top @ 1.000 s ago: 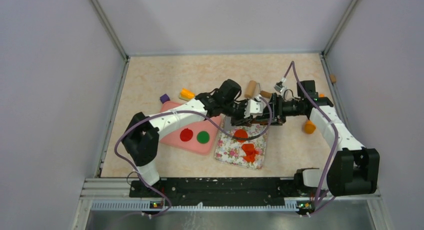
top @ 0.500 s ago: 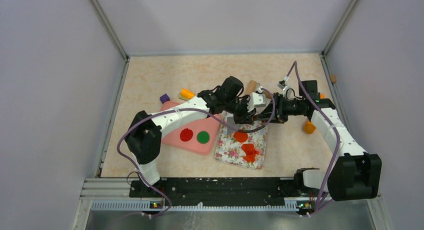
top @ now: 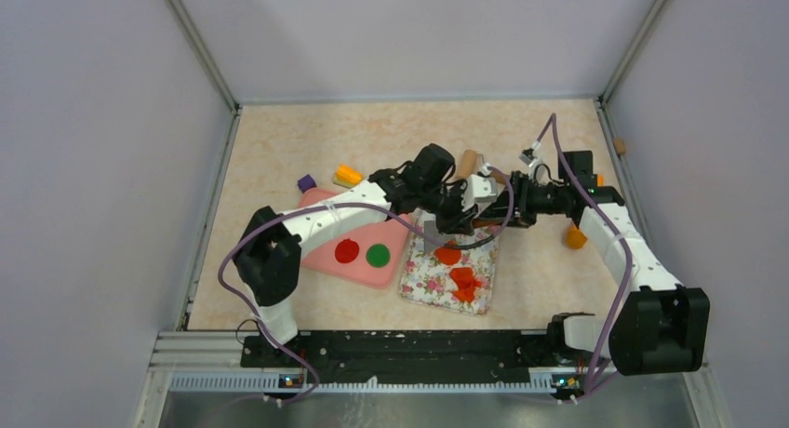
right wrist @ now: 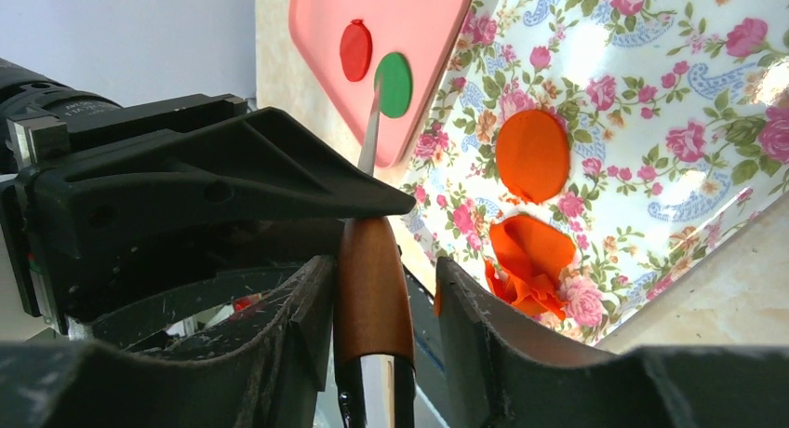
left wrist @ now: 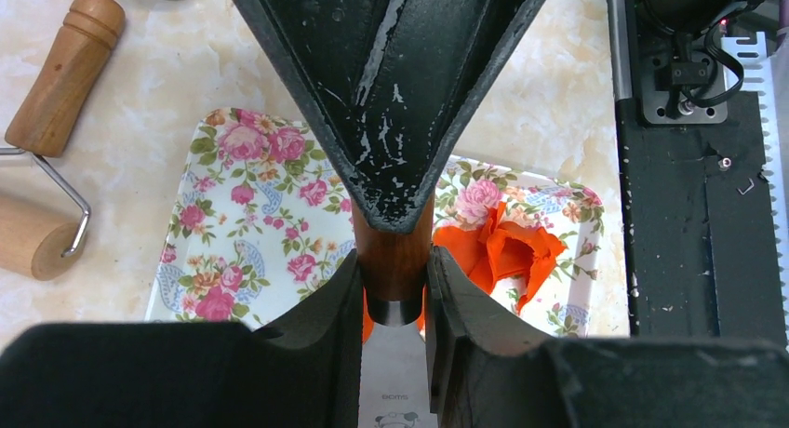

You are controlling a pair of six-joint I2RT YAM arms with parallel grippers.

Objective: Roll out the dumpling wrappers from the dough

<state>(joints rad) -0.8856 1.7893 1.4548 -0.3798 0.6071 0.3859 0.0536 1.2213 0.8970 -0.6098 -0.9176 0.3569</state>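
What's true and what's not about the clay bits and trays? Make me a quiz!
1. The round orange-red clay disc lies on the flowered tray. True.
2. The ragged orange-red clay scrap lies on the pink board. False: it lies on the flowered tray.
3. A red clay disc and a green clay disc sit on the pink board. True.
4. The left gripper holds the wooden roller. False: it grips a brown wooden tool handle; the roller lies aside.
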